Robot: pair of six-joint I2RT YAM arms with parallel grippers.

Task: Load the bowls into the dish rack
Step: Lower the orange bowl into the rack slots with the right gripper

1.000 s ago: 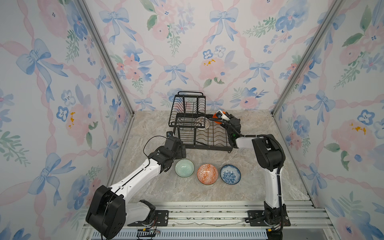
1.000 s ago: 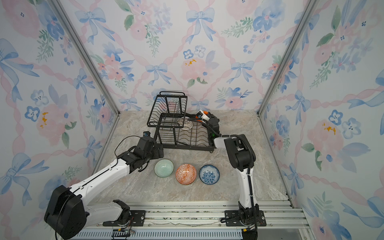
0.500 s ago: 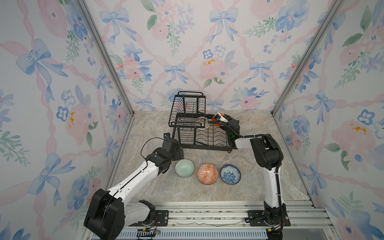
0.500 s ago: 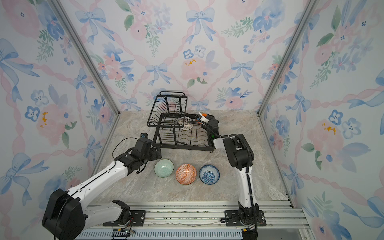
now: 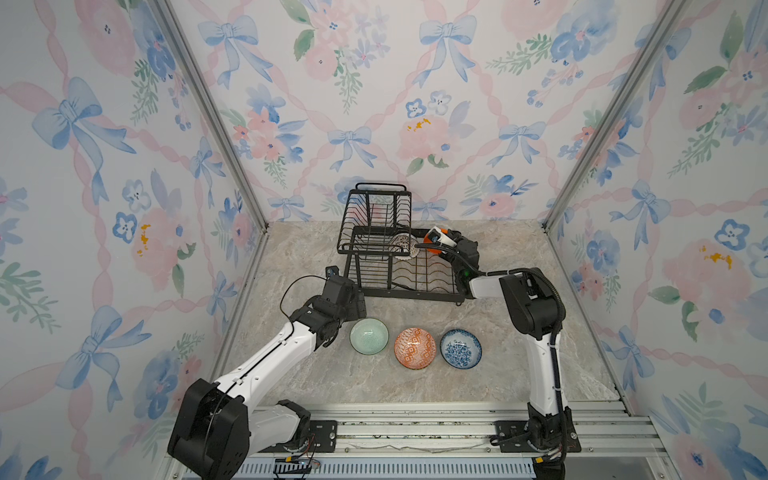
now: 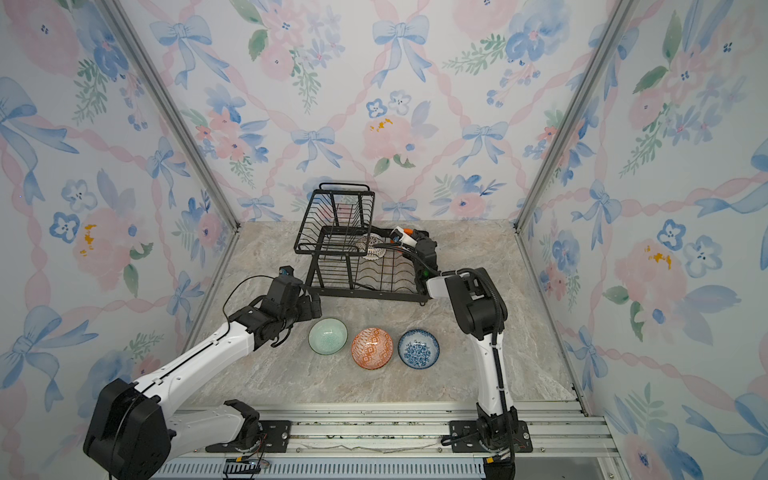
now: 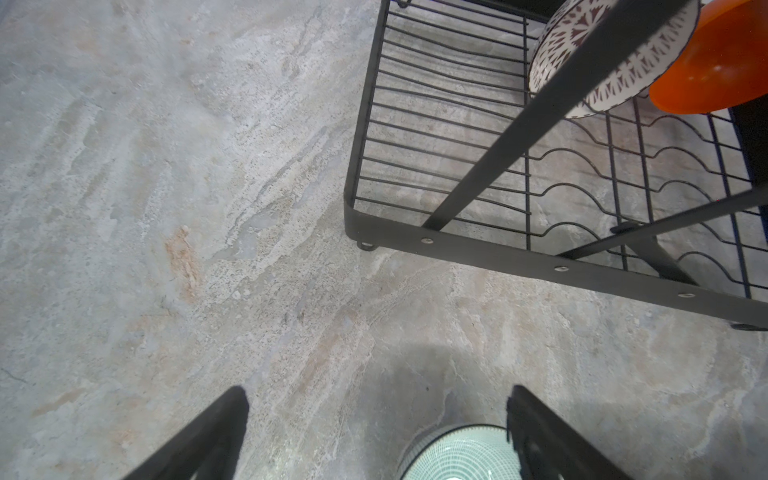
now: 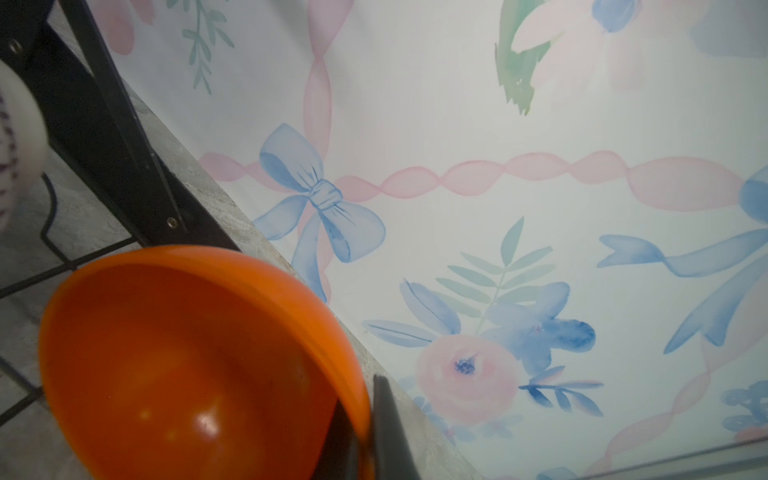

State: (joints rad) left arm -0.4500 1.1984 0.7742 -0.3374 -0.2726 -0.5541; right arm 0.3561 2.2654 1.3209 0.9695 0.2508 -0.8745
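- Right pincer (image 8: 365,432) clamped tight on the rim of the plain orange bowl (image 8: 187,365), rim pinched between its fingers (image 8: 390,424).
- Bowl held tilted on edge at the far right end of the dish rack (image 5: 415,294), over the lower tray (image 5: 419,272), close to the back wall.
- Right beside it in the tray: white bowl with brown lattice (image 5: 402,246), standing on edge in the wire slots, tucked under the rim of the raised basket (image 5: 376,216). Touching the orange one or not, hard to say.
- Over on the left, left pincer (image 7: 374,436) low over the tabletop (image 5: 374,386), spread wide and gripping nothing.
- Just beside one of its fingers (image 7: 540,436): mint bowl (image 5: 369,336), upright on the tabletop, in front of the rack's near left corner.
- Lined up to the right of the mint one: orange patterned bowl (image 5: 414,348), then blue floral bowl (image 5: 460,348), both upright, close side by side.
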